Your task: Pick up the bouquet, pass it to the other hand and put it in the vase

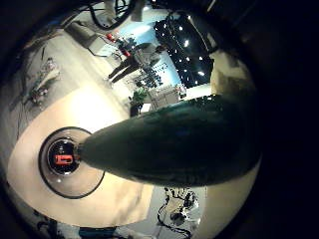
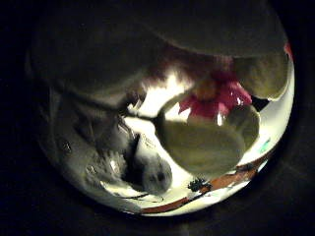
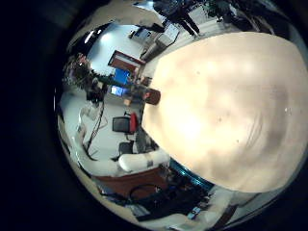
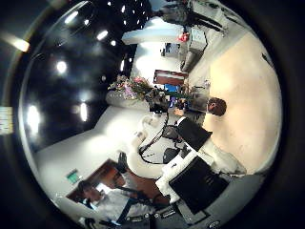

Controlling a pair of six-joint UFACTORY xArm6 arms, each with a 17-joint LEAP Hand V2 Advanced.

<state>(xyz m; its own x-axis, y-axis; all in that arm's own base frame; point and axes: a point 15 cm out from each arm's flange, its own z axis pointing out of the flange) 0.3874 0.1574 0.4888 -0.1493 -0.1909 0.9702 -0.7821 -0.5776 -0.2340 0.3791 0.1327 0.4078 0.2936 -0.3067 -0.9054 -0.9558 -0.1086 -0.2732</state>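
Note:
The bouquet fills the left thumb side palm view: a flower and broad leaves lie right against the palm, with the left hand's fingers beside them. In the left little finger side palm view the bouquet's thick stem juts across, and the vase shows from above on the table, its round mouth open. The right hand's fingers do not show.
The right little finger side palm view shows the wide table top close below, with the small vase at its far edge. Desks, chairs and screens stand in the room beyond the table.

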